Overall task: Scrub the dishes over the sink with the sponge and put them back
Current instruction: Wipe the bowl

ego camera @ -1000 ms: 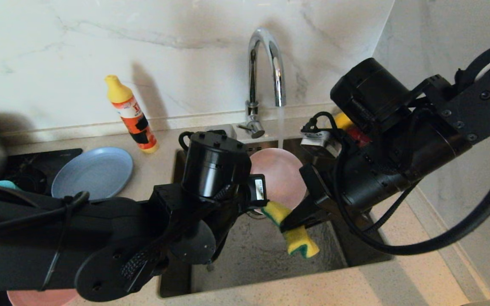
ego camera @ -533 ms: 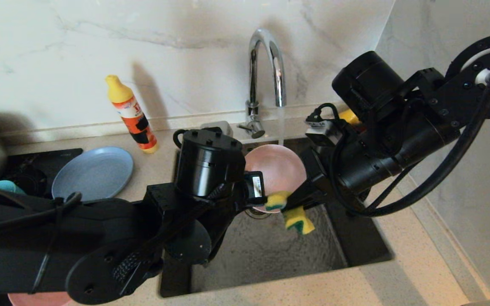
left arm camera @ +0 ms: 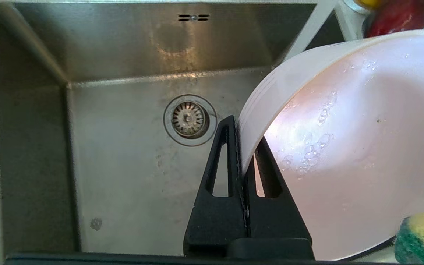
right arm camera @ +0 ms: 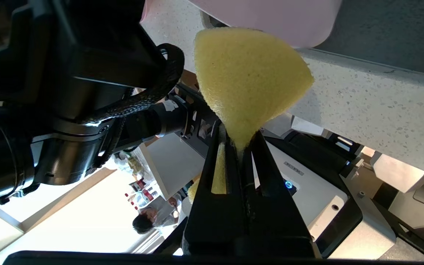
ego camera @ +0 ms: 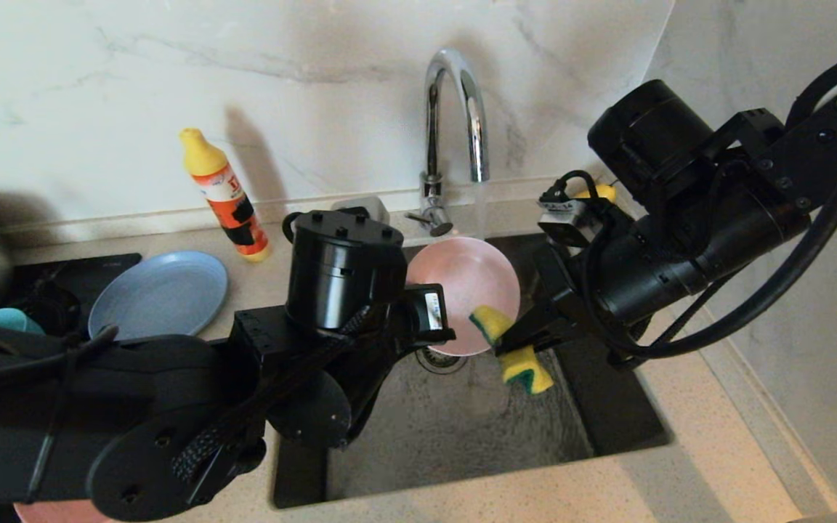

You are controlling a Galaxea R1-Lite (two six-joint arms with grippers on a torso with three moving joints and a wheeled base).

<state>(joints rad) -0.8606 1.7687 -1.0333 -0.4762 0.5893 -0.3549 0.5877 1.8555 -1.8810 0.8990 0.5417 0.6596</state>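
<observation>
Left pincer [left arm camera: 242, 147]: clamped on the rim of the pale pink bowl [ego camera: 466, 290], which is held tilted above the sink [ego camera: 607, 414].
Right pincer [right arm camera: 239, 141]: clamped on the sponge [ego camera: 509, 345], which is pinched at its middle and held near the bowl's rim.
Faucet [ego camera: 455, 109]: water is seen running.
Blue plate [ego camera: 160, 294]: set on the counter [ego camera: 694, 407], left of the sink.
</observation>
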